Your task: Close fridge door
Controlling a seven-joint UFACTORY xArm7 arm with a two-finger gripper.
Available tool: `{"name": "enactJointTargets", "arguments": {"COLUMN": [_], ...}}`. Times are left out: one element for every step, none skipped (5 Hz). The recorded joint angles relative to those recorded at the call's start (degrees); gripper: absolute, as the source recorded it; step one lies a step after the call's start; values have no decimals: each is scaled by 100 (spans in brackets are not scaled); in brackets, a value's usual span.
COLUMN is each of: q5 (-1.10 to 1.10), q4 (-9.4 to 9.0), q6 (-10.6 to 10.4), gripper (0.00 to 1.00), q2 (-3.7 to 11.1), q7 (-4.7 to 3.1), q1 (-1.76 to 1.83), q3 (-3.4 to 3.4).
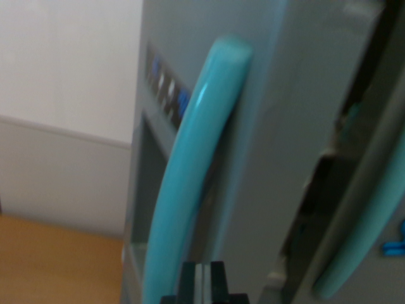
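Fridge door fills most of my wrist view: a grey panel, tilted in the frame, running from the top edge down to the bottom. It is very close to the camera and somewhat blurred. A dark gap runs along the door's edge toward the wrist view's right, so the door stands ajar, not flush with what lies beyond it.

A long teal handle lies on the door's face, bowed, with its rounded upper end near the top of the frame and its lower end leaving the frame at the bottom. Just to the wrist view's left of the handle's upper part sits a small dark control strip with blue marks; below it is a recessed grey panel, like a dispenser niche.

Beyond the gap, at the wrist view's right, a second grey panel carries a second teal handle, and a small blue item shows at the frame's right edge; I cannot tell what it is.

My tool appears only as a dark block with a pale stripe at the bottom edge, just beside the first handle's lower part. I cannot tell whether its fingers are apart or together, nor whether it touches the handle.

Behind the fridge: a pale wall, and a wooden surface at lower left.
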Motion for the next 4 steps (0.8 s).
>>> {"name": "enactJointTargets", "arguments": {"q5": [0,0,0,0], "q4": [0,70,70,246], "q6": [0,-3,-3,-3], "gripper": [100,100,100,100], "q2": [0,264,264,521], "q7": [0,0,0,0], "q1": [0,0,0,0], "q3": [0,63,63,158]}}
